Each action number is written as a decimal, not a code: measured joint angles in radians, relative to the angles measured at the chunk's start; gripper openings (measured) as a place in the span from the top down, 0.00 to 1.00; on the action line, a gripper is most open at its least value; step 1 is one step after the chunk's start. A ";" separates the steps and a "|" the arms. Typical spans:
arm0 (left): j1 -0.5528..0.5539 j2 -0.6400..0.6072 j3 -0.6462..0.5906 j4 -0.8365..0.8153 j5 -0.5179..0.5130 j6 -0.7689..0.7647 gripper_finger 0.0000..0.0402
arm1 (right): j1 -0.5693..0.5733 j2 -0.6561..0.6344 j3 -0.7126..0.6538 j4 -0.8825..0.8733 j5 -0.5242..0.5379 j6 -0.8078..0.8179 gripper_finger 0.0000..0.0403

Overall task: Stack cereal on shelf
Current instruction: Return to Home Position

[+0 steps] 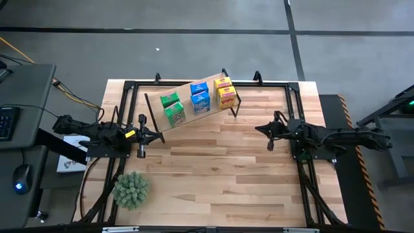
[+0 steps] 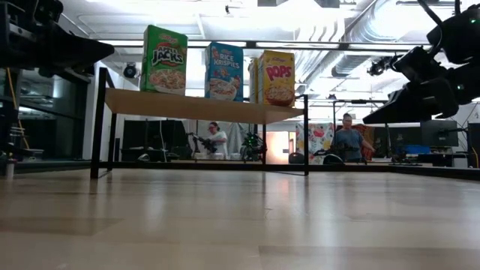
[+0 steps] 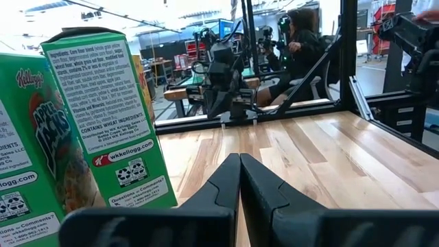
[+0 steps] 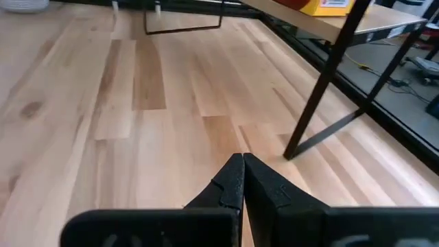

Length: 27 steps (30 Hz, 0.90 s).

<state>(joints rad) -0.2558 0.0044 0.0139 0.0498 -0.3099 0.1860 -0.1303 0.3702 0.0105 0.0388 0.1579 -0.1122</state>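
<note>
The shelf (image 1: 194, 113), a sloped light-wood plank on black legs, stands at the table's far middle. On it stand cereal cartons on their bottoms, side by side: green (image 1: 172, 108), blue (image 1: 200, 98) and yellow (image 1: 225, 92). The low view shows their fronts: green (image 2: 165, 60), blue (image 2: 223, 71), yellow (image 2: 276, 77). My left gripper (image 1: 140, 137) is shut at the left, just near of the shelf's left end, with the green carton (image 3: 103, 116) close beside it. My right gripper (image 1: 270, 134) is shut at the right, near the shelf's right leg (image 4: 328, 86).
A round spiky green plant (image 1: 131, 189) stands at the table's near left. A black metal frame (image 1: 294, 87) runs along the table's edges. The wooden tabletop (image 1: 213, 175) stretches between the two arms. People sit in the room (image 2: 349, 139) beyond the far edge.
</note>
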 joint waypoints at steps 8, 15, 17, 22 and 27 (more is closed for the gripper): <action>0.000 0.000 0.000 0.000 0.004 0.000 0.99 | 0.021 -0.070 0.000 -0.005 -0.015 0.000 1.00; 0.000 -0.001 0.000 0.000 0.004 0.000 0.99 | 0.071 -0.234 0.000 -0.005 -0.016 0.000 1.00; 0.000 -0.001 0.000 0.000 0.004 0.000 0.99 | 0.086 -0.284 0.000 -0.005 -0.016 0.000 1.00; 0.000 -0.001 0.000 0.000 0.005 0.000 0.99 | 0.116 -0.370 0.001 0.003 -0.014 0.000 1.00; 0.000 -0.001 0.000 0.000 0.006 0.000 0.99 | 0.142 -0.369 0.000 0.000 -0.012 -0.001 1.00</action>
<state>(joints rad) -0.2558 0.0036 0.0139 0.0503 -0.3043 0.1862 0.0121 0.0015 0.0104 0.0393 0.1455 -0.1127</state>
